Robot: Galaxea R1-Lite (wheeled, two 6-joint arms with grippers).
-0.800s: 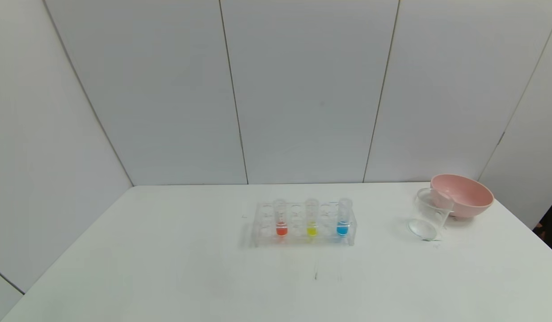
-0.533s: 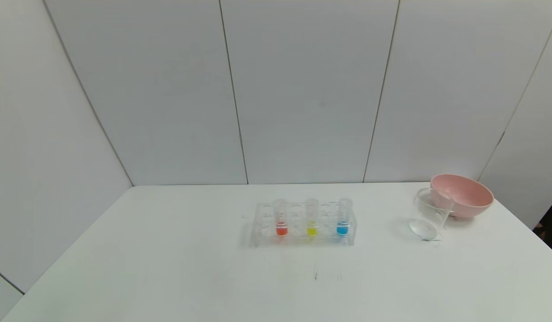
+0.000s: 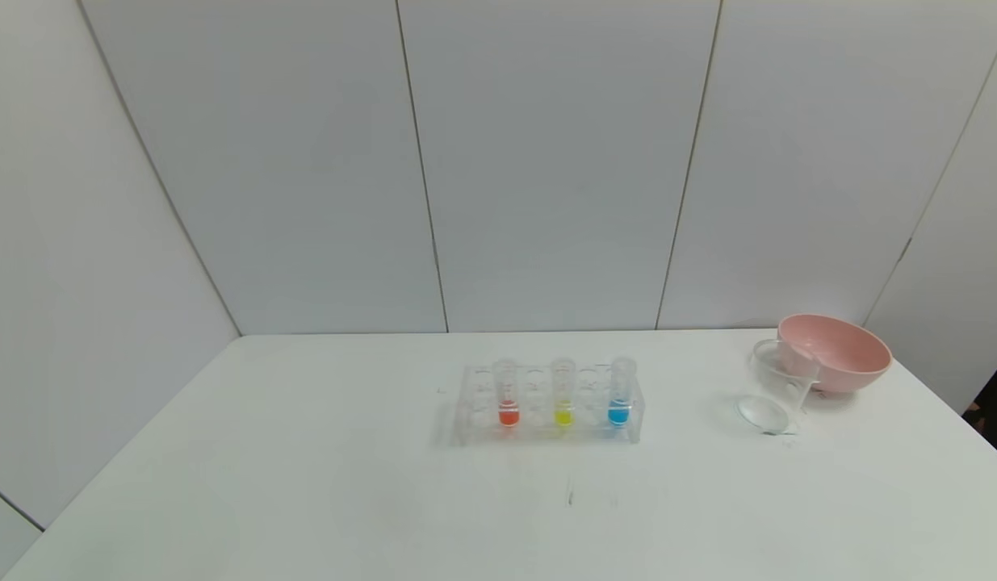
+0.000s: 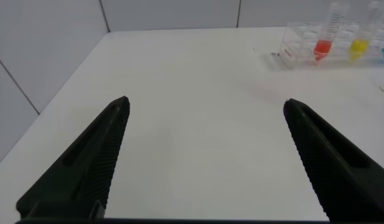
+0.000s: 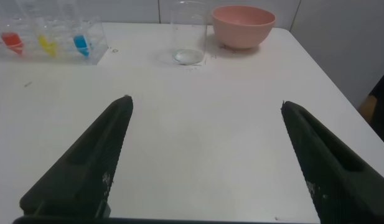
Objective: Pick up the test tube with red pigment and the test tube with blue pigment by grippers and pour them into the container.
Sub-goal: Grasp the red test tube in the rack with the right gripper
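Upright: red tube point(image 3: 508, 395), blue tube point(image 3: 620, 393); left end effector point(image 4: 204, 106), right end effector point(image 5: 204, 102) spread wide.

Bright even overhead light, faint soft shadows, no glare, close pincer fingers point(image 4: 86, 168) slightly blurred

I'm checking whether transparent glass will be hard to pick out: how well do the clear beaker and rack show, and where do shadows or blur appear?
Head view: the small clear glass beaker is faint, its round base clearest, overlapping the pink bowl; the clear tube rack casts only a soft shadow.
Right wrist view: the beaker reads sharper; the black right gripper fingers are blurred.
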